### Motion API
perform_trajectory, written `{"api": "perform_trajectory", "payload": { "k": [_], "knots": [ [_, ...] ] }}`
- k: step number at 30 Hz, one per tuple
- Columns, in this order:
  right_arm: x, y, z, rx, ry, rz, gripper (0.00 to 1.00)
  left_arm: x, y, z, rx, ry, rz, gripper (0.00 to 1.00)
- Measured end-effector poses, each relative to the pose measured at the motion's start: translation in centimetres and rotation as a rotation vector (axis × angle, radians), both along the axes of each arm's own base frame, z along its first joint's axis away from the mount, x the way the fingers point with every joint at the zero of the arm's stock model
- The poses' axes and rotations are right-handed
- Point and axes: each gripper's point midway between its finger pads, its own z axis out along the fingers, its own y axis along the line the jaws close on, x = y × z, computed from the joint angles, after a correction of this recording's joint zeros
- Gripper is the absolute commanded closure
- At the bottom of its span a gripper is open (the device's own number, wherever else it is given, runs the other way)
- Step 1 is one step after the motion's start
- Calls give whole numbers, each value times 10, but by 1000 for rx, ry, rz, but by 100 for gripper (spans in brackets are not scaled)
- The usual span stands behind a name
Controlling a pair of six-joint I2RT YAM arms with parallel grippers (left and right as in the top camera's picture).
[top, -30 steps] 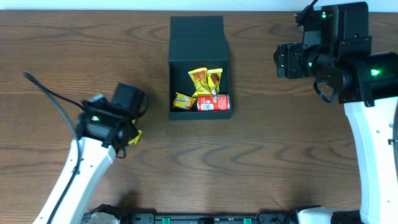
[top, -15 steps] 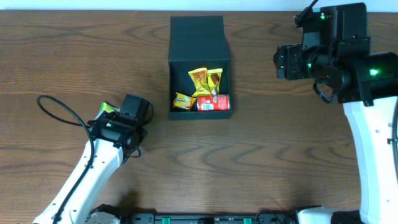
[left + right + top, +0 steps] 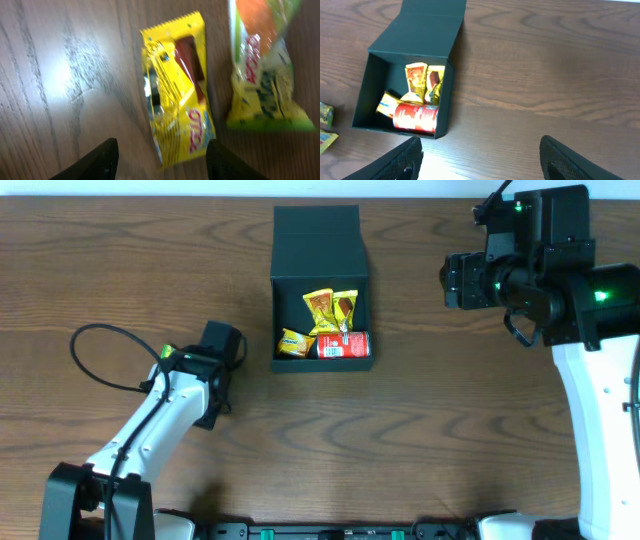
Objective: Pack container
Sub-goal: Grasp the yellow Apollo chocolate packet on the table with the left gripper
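Overhead, the dark teal-green square cardboard box [image 3: 290, 295] stands at the middle of the brown wooden table [image 3: 450, 410], toward its far edge. Its hinged flap lid [image 3: 316, 238] lies open and flat, pointing away from the arms. Inside lie two upright yellow snack packets [image 3: 330, 310], a small yellow packet [image 3: 295, 342] and a red cylindrical can [image 3: 343, 346] along the near wall. Bare wood runs wide on both sides of the box and in front of it. The white left arm [image 3: 165, 415] reaches in near the box's left side, apart from it. Its black wrist housing [image 3: 215, 352] hides the fingers. The right arm [image 3: 545, 270] hangs well to the right of the box.

In the blurred left wrist view, the left gripper [image 3: 161, 162] hovers with its fingers apart. The lower end of a yellow foil packet [image 3: 175, 90] lies on the wood between the tips, and neither tip clearly touches it. A green-and-orange packet [image 3: 262, 75] lies just beside it, cut off at the top.

In the right wrist view, the right gripper [image 3: 481, 165] is spread wide over bare table. The box sits to the upper left. Two packet corners [image 3: 325, 125] are cut off at the left edge.
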Motion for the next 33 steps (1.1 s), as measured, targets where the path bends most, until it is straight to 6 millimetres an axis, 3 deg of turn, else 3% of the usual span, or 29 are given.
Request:
{"api": "perform_trajectory", "payload": {
  "k": [10,20,33],
  "knots": [
    [0,0,0,0,0,0,24,22,3,-6,-20,-50,-30,49],
    [0,0,0,0,0,0,24,17,4,-19,-11,10,-65,50],
    [0,0,0,0,0,0,24,15,7,-29,-9,51,-79,78]
  ]
}}
